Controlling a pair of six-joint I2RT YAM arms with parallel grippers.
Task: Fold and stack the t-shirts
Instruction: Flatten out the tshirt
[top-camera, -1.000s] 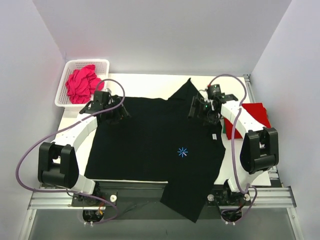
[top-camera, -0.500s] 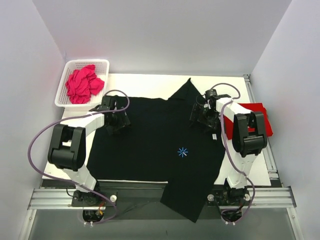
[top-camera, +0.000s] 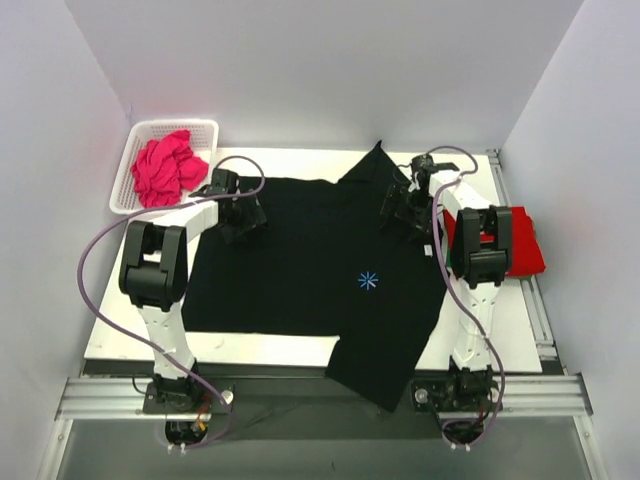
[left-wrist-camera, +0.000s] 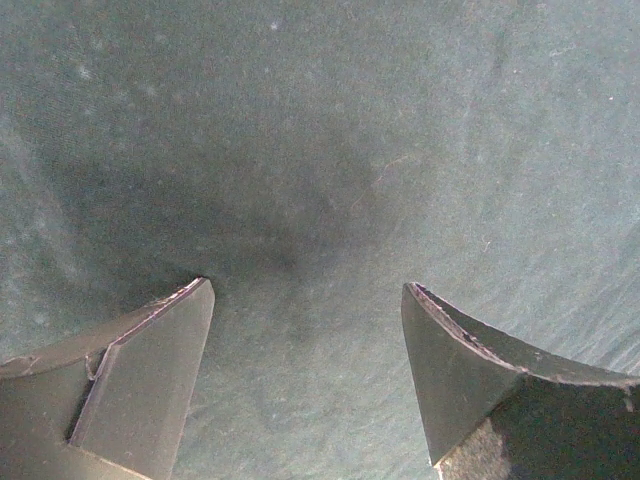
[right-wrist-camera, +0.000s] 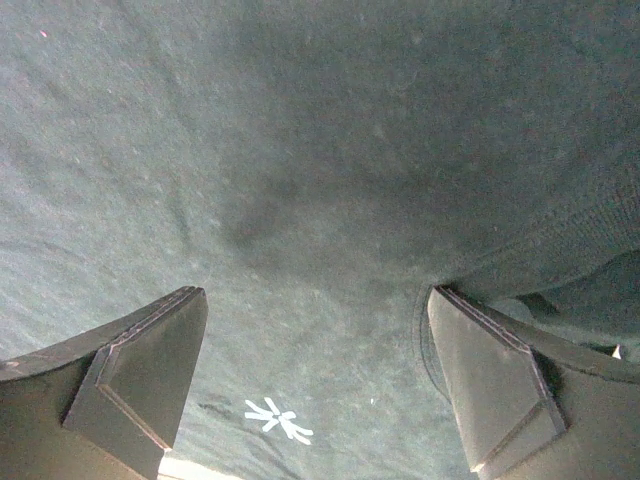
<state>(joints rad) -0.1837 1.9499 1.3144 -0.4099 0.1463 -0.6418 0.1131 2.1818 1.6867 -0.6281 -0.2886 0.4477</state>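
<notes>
The black t-shirt (top-camera: 310, 260) lies spread flat over most of the table, with a small pale star print (top-camera: 367, 281) on it. One corner hangs over the near edge. My left gripper (top-camera: 243, 215) stands open on the shirt's far left part, and black cloth fills the left wrist view (left-wrist-camera: 308, 290). My right gripper (top-camera: 405, 210) is open over the far right part, by a seam and the star print (right-wrist-camera: 280, 420). The red t-shirt (top-camera: 520, 245) lies folded at the right. The magenta-pink t-shirt (top-camera: 165, 170) is crumpled in the basket.
The white mesh basket (top-camera: 170, 125) sits at the back left corner. Bare white table (top-camera: 135, 320) shows as narrow strips left and right of the black shirt. Grey walls close in the back and both sides. Both arms stretch far from their bases.
Both arms have reached farther toward the back, their elbows swinging inward. The black t-shirt has slid a little toward the back with them. Both grippers stayed open.
</notes>
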